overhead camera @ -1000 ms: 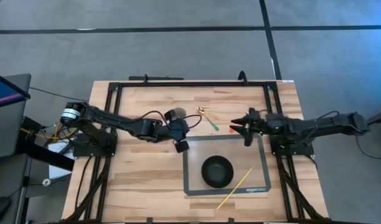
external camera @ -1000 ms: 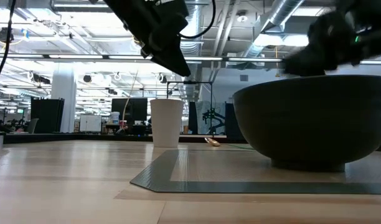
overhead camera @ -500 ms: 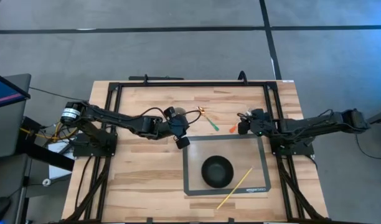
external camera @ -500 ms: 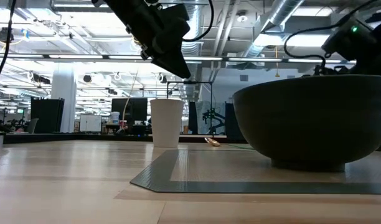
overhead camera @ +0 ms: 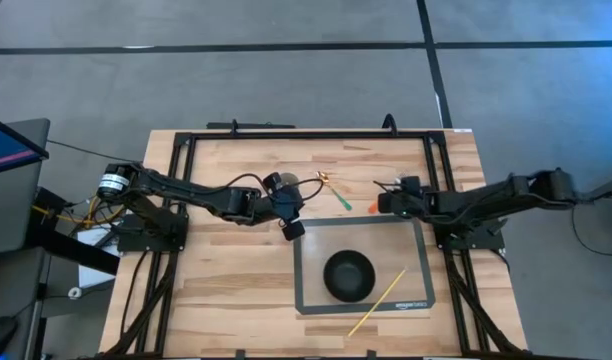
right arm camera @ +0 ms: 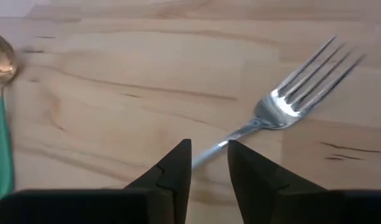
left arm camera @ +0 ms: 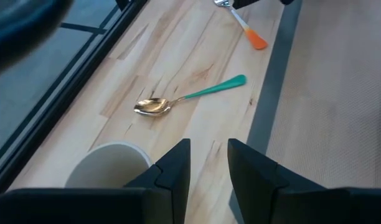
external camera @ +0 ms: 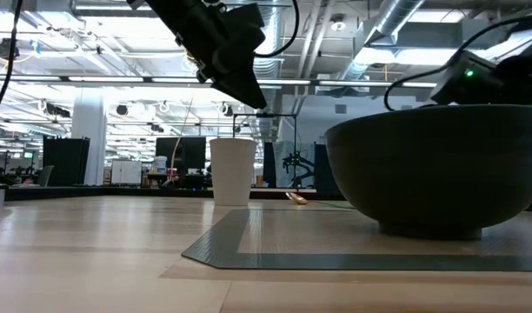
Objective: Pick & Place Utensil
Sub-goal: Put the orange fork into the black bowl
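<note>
Since a second ago the right gripper (overhead camera: 379,203) has dropped low and stretched toward the fork (overhead camera: 382,196), just right of centre in the high view; before, it hung higher with its jaws part open, and half a second ago it was tucked closer to its own side. Its jaws now stand only a narrow gap apart, and in the right wrist view the fork's (right arm camera: 284,107) silver neck runs down between them, tines toward the upper right of that frame. They have not yet closed on the handle. To my eye this is still the approach, so the task is early: nothing has been lifted. The fork lies on the bare tabletop (overhead camera: 236,260) just above the grey mat (overhead camera: 304,290), its orange handle near the mat's upper right corner. A green-handled spoon (overhead camera: 335,193) lies just left of it, a black bowl (overhead camera: 347,275) sits mid-mat, and a yellow stick (overhead camera: 378,301) crosses the mat's lower edge. The left gripper (overhead camera: 287,217) waits by the white cup (left arm camera: 109,165), jaws slightly apart and empty.
</note>
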Controlling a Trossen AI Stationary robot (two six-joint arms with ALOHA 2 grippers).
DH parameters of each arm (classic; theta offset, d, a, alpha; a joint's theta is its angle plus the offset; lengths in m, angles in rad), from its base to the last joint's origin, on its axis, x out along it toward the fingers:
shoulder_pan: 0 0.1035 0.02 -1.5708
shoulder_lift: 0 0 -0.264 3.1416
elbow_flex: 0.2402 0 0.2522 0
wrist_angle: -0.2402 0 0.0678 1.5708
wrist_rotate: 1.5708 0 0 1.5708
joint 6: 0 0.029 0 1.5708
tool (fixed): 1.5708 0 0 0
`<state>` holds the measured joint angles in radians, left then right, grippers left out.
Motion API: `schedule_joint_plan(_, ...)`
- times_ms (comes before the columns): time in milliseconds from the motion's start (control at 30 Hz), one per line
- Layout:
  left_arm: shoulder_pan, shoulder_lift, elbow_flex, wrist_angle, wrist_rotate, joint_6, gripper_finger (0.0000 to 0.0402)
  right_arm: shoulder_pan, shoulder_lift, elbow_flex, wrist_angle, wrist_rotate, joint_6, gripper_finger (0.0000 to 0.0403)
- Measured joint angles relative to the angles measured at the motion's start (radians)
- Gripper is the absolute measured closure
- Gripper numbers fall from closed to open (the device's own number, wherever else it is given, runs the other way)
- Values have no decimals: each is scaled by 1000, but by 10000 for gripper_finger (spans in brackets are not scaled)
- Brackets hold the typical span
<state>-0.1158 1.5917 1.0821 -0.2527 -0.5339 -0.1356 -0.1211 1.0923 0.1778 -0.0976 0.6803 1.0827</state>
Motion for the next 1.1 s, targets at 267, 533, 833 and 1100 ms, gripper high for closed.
schedule_joint_plan(267, 0, 0, 0, 0, 0, 0, 294, -69, 138, 4, 71, -4, 19, 298)
schedule_joint_plan(533, 0, 1, 0, 0, 0, 0, 294, -111, 224, 3, 215, -10, -103, 314)
schedule_joint_plan(833, 0, 1, 0, 0, 0, 0, 294, -150, 261, 4, 342, -135, -269, 394)
schedule_joint_plan(1100, 0, 1, 0, 0, 0, 0, 294, -148, 264, 0, 411, -180, -375, 364)
